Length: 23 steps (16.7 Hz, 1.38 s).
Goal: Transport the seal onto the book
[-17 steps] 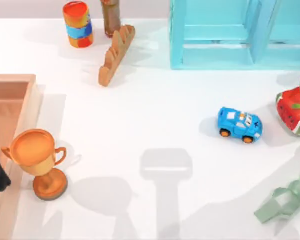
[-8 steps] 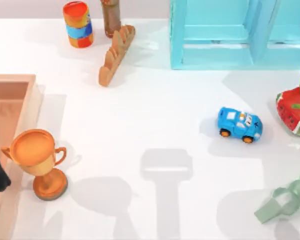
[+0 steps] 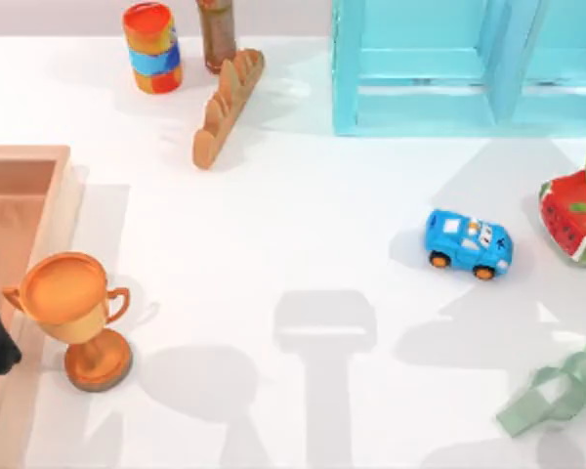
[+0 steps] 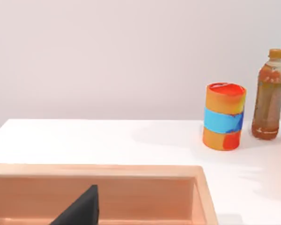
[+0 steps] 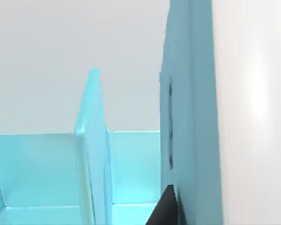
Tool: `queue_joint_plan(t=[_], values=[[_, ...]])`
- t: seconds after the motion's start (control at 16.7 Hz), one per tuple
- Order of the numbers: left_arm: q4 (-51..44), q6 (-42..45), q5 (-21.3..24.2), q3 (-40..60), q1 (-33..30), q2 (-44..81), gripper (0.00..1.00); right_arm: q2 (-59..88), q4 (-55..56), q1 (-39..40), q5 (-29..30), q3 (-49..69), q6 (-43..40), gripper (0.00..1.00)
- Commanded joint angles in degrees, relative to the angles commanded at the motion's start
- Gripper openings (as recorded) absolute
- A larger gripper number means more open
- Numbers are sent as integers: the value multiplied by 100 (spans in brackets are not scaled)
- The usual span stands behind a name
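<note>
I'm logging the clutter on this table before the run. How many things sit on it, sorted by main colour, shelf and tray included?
Orange or brown: 5, the trophy, tray, bread, bottle, striped can
Blue: 2, the toy car, shelf unit
Red: 1, the watermelon planter
Green: 1, the pale green object
Total: 9

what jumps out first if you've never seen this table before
The big light-blue open shelf unit along the table's far edge, towards the right, catches the eye first. Next comes the shiny orange trophy cup near the left, beside a wooden tray, and the small blue toy car right of centre. A striped orange-and-blue can stands at the far left.
</note>
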State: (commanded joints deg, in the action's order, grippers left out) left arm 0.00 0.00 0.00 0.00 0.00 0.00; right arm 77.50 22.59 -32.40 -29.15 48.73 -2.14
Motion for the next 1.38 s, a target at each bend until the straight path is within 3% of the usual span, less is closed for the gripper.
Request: queue_joint_plan(t=[0.24, 0.48, 1.38], values=[[0, 0, 0, 0, 0, 0, 100, 73, -22, 204, 182, 57, -78, 0], [0, 0, 0, 0, 0, 0, 100, 278, -140, 1251, 1196, 360, -592, 0], [0, 0, 0, 0, 0, 0, 100, 2775, -204, 8552, 7485, 1596, -4649, 0]])
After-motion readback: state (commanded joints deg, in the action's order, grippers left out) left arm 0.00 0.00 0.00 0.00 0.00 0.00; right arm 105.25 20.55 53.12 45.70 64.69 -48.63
